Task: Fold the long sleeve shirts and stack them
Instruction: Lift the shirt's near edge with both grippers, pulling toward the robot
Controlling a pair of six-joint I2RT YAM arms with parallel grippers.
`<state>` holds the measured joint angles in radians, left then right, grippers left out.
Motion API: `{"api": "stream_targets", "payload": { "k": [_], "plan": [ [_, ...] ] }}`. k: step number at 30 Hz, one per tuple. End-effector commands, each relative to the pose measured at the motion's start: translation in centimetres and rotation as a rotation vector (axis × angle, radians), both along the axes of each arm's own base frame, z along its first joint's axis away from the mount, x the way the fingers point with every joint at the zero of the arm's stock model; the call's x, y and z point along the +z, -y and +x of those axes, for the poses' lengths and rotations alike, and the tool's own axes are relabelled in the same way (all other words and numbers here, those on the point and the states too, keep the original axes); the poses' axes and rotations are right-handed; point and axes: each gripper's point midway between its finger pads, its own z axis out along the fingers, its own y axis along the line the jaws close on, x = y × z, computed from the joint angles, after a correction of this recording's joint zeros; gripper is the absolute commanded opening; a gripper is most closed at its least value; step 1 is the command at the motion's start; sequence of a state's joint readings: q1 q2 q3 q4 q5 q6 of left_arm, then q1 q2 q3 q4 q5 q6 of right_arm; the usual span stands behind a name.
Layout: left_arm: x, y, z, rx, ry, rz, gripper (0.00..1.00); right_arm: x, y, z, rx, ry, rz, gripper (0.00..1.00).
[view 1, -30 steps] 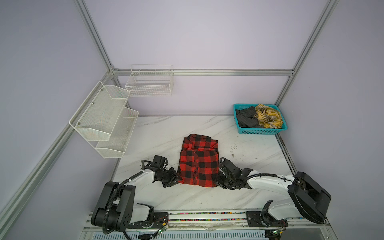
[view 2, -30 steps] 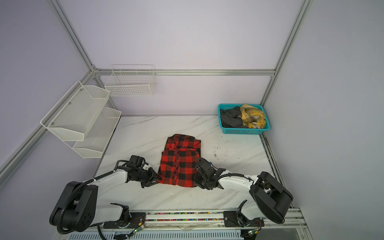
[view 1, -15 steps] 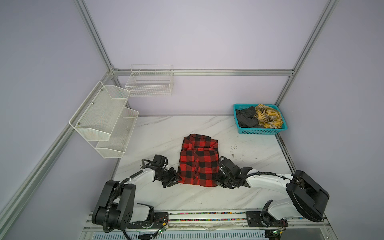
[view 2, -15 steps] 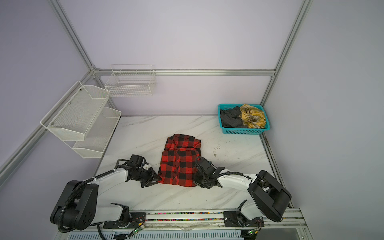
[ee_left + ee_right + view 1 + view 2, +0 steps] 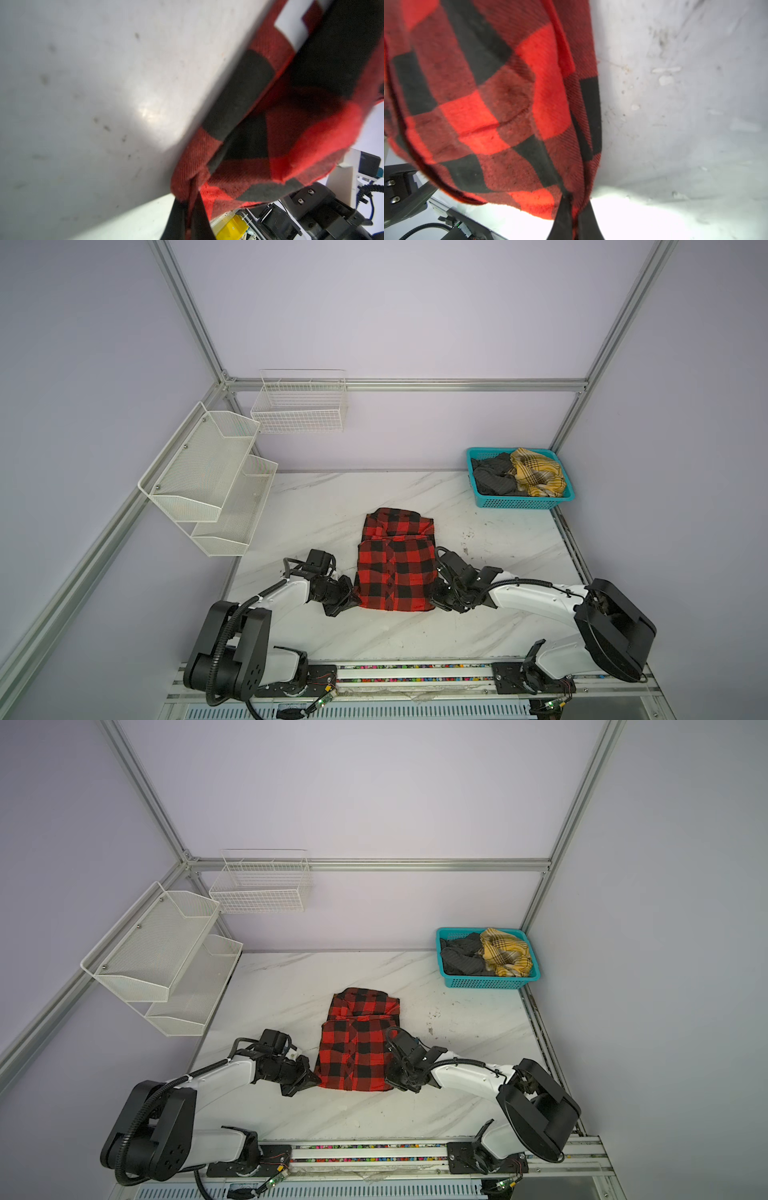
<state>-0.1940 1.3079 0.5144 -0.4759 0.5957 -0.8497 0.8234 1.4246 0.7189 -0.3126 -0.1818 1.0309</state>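
Note:
A red-and-black check long sleeve shirt (image 5: 395, 564) (image 5: 358, 1048) lies folded to a narrow rectangle on the marble table, collar end away from me. My left gripper (image 5: 352, 600) (image 5: 312, 1080) is shut on the shirt's near left corner; the left wrist view shows the cloth (image 5: 259, 116) pinched between the dark fingers (image 5: 176, 220), with a white patch of lettering (image 5: 291, 25). My right gripper (image 5: 436, 598) (image 5: 392, 1078) is shut on the near right corner; the right wrist view shows the cloth (image 5: 500, 99) clamped between the fingers (image 5: 562, 218).
A teal basket (image 5: 524, 502) (image 5: 489, 982) at the back right holds a dark grey garment (image 5: 494, 477) and a yellow plaid one (image 5: 538, 472). White mesh shelves (image 5: 208, 472) hang on the left wall, a wire basket (image 5: 300, 406) on the back wall.
Both grippers have shut on the near corners of the shirt. The arms have barely shifted.

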Motion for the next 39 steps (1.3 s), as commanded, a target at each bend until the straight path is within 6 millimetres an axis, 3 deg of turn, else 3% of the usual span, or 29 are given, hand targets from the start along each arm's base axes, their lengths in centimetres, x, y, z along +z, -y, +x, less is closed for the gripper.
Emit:
{"api": "stream_targets", "payload": {
  "k": [1,5,11,22,26,34,37,39],
  "plan": [
    [0.8,-0.2,-0.7,0.008,0.011,0.021,0.0,0.7,2.2,-0.5,-0.005,0.002,-0.093,0.0],
    [1.8,0.6,-1.4,-0.027,0.04,0.018,0.0,1.4,2.9,-1.1,0.007,0.002,-0.101,0.0],
    [1.8,1.4,-3.0,-0.064,0.05,0.06,0.0,0.8,3.5,-2.2,0.024,-0.015,-0.112,0.0],
    [1.2,0.9,-5.4,0.053,0.048,0.085,0.0,2.1,3.6,-2.6,0.092,0.018,-0.107,0.0],
    [1.2,1.1,-5.4,0.064,0.092,0.107,0.0,2.9,3.2,-2.4,0.135,0.064,-0.085,0.0],
    [-1.0,1.4,-7.7,0.085,0.037,0.137,0.0,1.3,3.4,-3.0,0.173,0.008,-0.11,0.0],
    [-0.6,1.8,-8.1,0.075,0.053,0.126,0.0,1.7,3.4,-3.9,0.158,0.001,-0.054,0.0],
    [-0.6,1.6,-8.3,0.099,0.062,0.129,0.0,1.8,4.4,-4.7,0.155,-0.004,-0.068,0.0]
  ]
}}
